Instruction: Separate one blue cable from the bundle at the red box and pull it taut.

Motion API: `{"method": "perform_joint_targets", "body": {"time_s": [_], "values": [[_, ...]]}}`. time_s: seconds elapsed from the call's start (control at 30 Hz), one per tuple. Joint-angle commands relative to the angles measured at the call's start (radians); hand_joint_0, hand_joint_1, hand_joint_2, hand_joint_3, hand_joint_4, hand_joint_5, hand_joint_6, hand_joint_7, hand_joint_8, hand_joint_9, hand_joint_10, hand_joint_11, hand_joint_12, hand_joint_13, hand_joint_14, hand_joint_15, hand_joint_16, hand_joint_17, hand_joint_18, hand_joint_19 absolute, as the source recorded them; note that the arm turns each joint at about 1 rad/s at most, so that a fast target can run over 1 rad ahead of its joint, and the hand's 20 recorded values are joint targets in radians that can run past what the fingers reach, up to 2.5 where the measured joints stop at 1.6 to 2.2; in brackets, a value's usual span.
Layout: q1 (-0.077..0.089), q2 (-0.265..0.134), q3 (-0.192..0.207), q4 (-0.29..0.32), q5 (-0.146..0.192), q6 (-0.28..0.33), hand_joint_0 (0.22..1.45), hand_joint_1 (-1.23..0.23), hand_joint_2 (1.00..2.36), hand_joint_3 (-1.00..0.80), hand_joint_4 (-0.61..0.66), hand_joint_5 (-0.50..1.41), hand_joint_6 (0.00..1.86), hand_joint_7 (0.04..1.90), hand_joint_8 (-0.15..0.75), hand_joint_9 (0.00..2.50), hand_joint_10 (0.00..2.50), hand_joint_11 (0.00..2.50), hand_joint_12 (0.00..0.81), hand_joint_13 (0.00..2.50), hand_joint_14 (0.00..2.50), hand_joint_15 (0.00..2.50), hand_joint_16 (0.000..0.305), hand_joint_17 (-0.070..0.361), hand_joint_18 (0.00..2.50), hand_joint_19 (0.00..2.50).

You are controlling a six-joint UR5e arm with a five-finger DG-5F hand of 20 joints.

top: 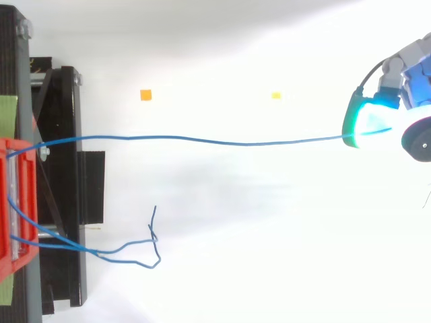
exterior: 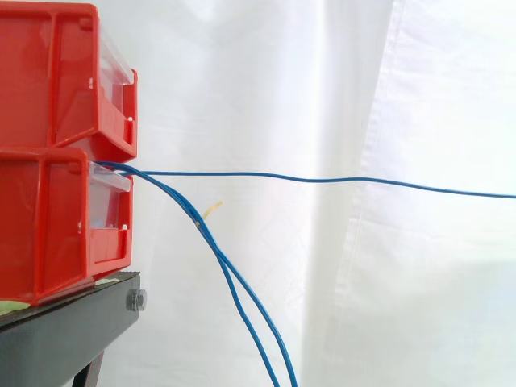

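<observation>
The blue cable [exterior: 322,179] leaves the mouth of the lower red box [exterior: 48,226] and runs almost level across the side view to its right edge, well apart from the other strands. From above it lies as one long line from the box at the left to the hand [top: 412,70] at the far right. Its long axis points straight from the box to the hand. Any further pull, as I judge it, has to go along that line, away from the box.

The hand is clamped on the cable's far end, which disappears between its glowing cyan pads [top: 369,121]. The cable is thin and bright blue. It shows a faint wave along its length and a slight droop toward the hand, so it looks nearly taut rather than dead straight.

Two loose cables [exterior: 242,298] drop steeply from the same opening, bound together partway down by a small yellowish tie [exterior: 211,210]. They hang clear of the stretched one. A second red box [exterior: 56,72] sits on top of the first, and both rest on a black stand [exterior: 72,330] before the white curtain [exterior: 419,97].
</observation>
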Motion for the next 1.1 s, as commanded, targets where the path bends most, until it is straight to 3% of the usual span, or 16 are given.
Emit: {"method": "perform_joint_targets", "body": {"time_s": [0.0,1.07], "values": [[0.0,0.0,0.001,0.0,0.0,0.0,0.67,-0.75,1.01,-0.07,-0.13,-0.15,0.96,0.98,0.258,0.56,2.5,1.07,0.335,0.74,2.5,1.08,0.047,0.107,0.92,1.4],[0.0,0.0,-0.001,0.0,0.0,0.0,0.67,-0.75,1.01,-0.07,-0.13,-0.15,0.96,0.98,0.257,0.55,2.5,1.07,0.338,0.72,2.5,1.09,0.046,0.104,0.91,1.45]]}}
